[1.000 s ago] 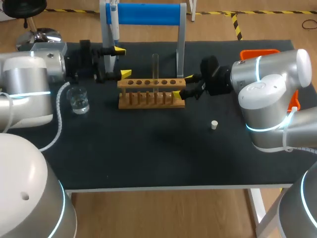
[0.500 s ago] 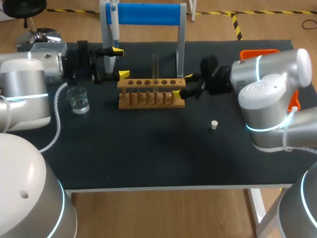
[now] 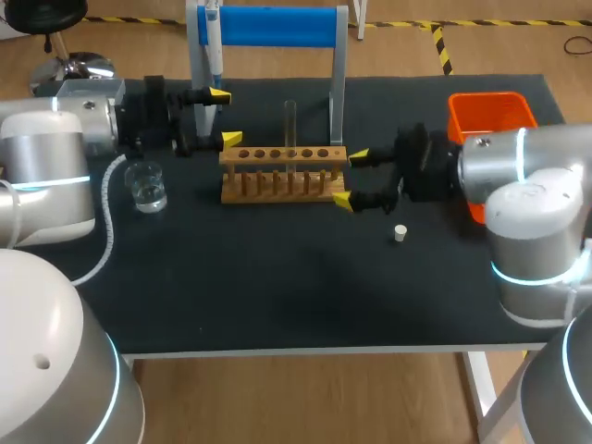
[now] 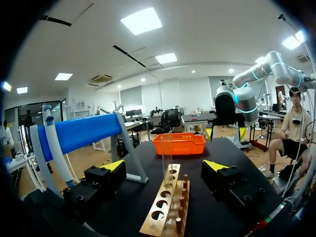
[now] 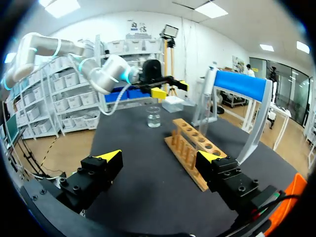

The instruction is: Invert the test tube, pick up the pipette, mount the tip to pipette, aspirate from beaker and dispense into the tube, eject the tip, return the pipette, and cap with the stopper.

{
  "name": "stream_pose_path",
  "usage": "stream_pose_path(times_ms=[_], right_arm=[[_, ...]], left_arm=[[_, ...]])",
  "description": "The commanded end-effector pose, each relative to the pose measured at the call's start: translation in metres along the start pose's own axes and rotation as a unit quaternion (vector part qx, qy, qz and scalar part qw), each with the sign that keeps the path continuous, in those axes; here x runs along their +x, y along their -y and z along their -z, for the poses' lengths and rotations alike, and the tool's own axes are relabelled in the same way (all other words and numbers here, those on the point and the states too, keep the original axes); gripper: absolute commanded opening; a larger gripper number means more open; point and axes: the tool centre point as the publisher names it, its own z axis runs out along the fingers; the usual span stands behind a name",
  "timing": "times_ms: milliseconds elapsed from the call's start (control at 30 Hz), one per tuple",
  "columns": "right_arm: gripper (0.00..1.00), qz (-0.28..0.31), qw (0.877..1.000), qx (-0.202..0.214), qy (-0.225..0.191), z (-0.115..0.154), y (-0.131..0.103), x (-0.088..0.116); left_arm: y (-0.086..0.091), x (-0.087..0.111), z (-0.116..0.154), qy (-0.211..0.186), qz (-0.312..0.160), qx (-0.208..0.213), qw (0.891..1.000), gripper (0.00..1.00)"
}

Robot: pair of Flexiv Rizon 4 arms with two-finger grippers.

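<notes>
A clear test tube (image 3: 289,129) stands upright in the wooden rack (image 3: 282,173) at mid-table. My left gripper (image 3: 225,116) is open at the rack's left end; in its wrist view the tube (image 4: 166,155) rises ahead of and between its spread fingers (image 4: 114,165). My right gripper (image 3: 350,178) is open just off the rack's right end, holding nothing, and the rack (image 5: 190,148) lies ahead of it. The pipette (image 3: 211,42) hangs on the blue stand (image 3: 277,26). The beaker (image 3: 146,185) sits at left, and the white stopper (image 3: 400,233) lies near the right arm.
An orange bin (image 3: 490,116) stands at the back right, beside my right arm. The blue stand's posts rise right behind the rack. Bare black mat (image 3: 277,277) fills the front half of the table.
My right arm has drawn back to the right, away from the rack's right end, uncovering the orange bin. The left arm shifted only slightly. Both grippers stayed open.
</notes>
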Motion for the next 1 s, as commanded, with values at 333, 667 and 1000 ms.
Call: stream_pose_path(times_ms=[333,667,1000], right_arm=[[1.00,0.024,0.988,-0.130,-0.075,0.049,0.017,0.009],[1.00,0.036,0.982,-0.155,-0.100,0.057,0.024,0.024],[1.00,0.047,0.979,-0.153,-0.122,0.060,0.027,0.034]], left_arm=[[0.001,0.000,0.000,-0.001,0.001,-0.002,1.000,1.00],[0.001,0.000,0.000,-0.001,0.001,-0.002,1.000,1.00],[0.001,0.000,0.000,-0.001,0.001,-0.002,1.000,1.00]])
